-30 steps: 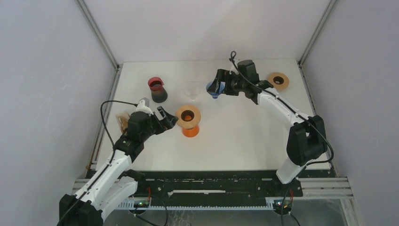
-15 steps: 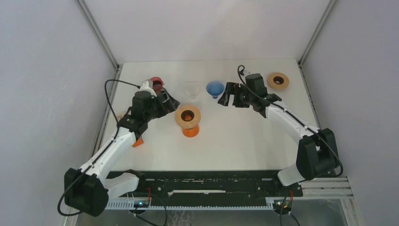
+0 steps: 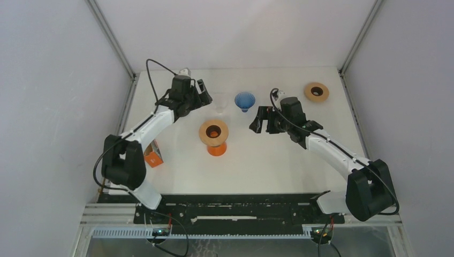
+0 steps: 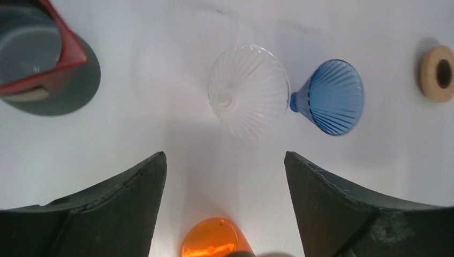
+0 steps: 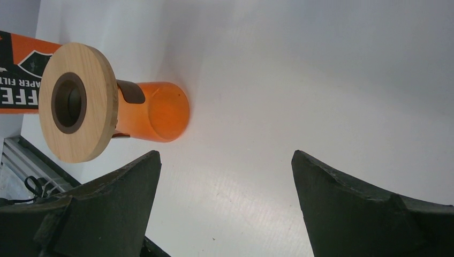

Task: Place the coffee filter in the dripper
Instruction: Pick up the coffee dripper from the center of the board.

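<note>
Left pincer (image 4: 225,160) is hanging wide open, empty, near the clear dripper (image 4: 247,91), whose ribs are showing only in its wrist view. Right pincer (image 5: 225,158) is gaping empty too.

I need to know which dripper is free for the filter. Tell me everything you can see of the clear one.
The clear dripper is a see-through cone, glass or plastic, with fine ribs swirling from its narrow centre to a round rim. It rests on the white table, upright, rim up, with no filter in it. The tip of the blue dripper stands clear of its rim. The left gripper, jaws open, stands short of it.
</note>
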You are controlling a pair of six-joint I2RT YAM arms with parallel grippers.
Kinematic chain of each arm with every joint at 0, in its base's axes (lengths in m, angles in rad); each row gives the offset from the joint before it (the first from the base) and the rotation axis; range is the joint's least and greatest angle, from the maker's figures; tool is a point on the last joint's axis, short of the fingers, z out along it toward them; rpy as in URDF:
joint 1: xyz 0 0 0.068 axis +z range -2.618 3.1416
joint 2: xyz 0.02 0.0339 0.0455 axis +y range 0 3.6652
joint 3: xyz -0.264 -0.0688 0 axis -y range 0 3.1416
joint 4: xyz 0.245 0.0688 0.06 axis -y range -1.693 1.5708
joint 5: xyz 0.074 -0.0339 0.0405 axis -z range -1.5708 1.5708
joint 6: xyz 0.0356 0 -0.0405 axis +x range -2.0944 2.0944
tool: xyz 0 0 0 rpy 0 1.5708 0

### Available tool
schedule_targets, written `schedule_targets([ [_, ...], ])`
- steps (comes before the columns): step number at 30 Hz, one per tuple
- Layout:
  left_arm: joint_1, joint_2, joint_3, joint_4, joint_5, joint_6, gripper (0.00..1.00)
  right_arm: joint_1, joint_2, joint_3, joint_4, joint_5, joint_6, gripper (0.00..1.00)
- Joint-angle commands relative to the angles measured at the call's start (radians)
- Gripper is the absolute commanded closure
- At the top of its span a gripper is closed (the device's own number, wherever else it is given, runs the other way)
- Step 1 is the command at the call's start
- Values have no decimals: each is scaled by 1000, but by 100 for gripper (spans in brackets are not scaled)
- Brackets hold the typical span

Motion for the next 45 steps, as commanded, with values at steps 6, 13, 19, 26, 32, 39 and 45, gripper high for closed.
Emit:
schedule_targets([
  [6,-17,241,246,-49,-68,93,20,6,-32,-25,64,14,-36,0],
  [13,-15,368,355,-68,-71,98,27,4,-12,-38,79,6,-42,0],
  [19,-15,456,435,-89,-64,101,34,0,12,-38,80,-8,-44,0],
  [26,-13,521,493,-112,-58,101,48,-2,17,-37,80,-4,-46,0],
  [32,-13,504,493,-124,-61,115,70,0,13,-37,77,6,-45,0],
  [39,-13,454,469,-126,-70,129,91,14,-12,-39,68,19,-42,0],
  [45,-14,378,432,-125,-68,133,100,33,-52,-38,49,37,-37,0],
])
